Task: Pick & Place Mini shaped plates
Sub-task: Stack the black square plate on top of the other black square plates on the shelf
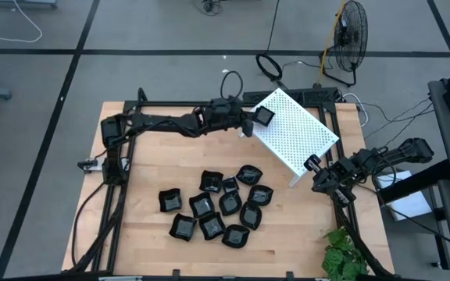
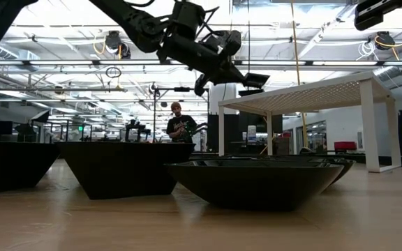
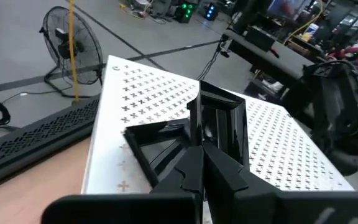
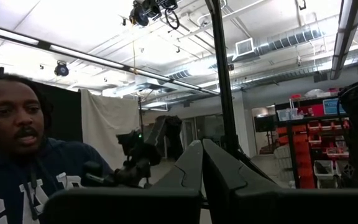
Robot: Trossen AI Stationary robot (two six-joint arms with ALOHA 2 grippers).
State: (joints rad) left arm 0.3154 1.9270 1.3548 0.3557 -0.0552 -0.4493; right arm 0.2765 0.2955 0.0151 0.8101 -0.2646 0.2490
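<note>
The mini shaped plates (image 1: 213, 209) are small glossy black shallow dishes, some square, some rounded, lying close together in a loose cluster on the wooden table (image 1: 147, 168), toward its near middle. In the low view they read as dark flared bowls with flat bases, the nearest one (image 2: 257, 183) upright on the tabletop.

The left arm reaches from the table's left edge across the far side, stretched nearly level, its wrist over the corner of the white perforated rack (image 1: 295, 133). The left gripper (image 1: 255, 119) pinches one square black plate (image 3: 219, 121) by its rim; the fingers (image 3: 194, 168) are narrow, clamped on the edge. That plate is held above the rack's top surface, tilted so its hollow faces partly sideways; its long axis cannot be told, since it looks square.

The right gripper (image 1: 319, 173) sits at the table's right edge just beside the rack's near corner, its fingers (image 4: 194, 165) pressed together on nothing. A person (image 4: 23, 155) shows in the right wrist view
</note>
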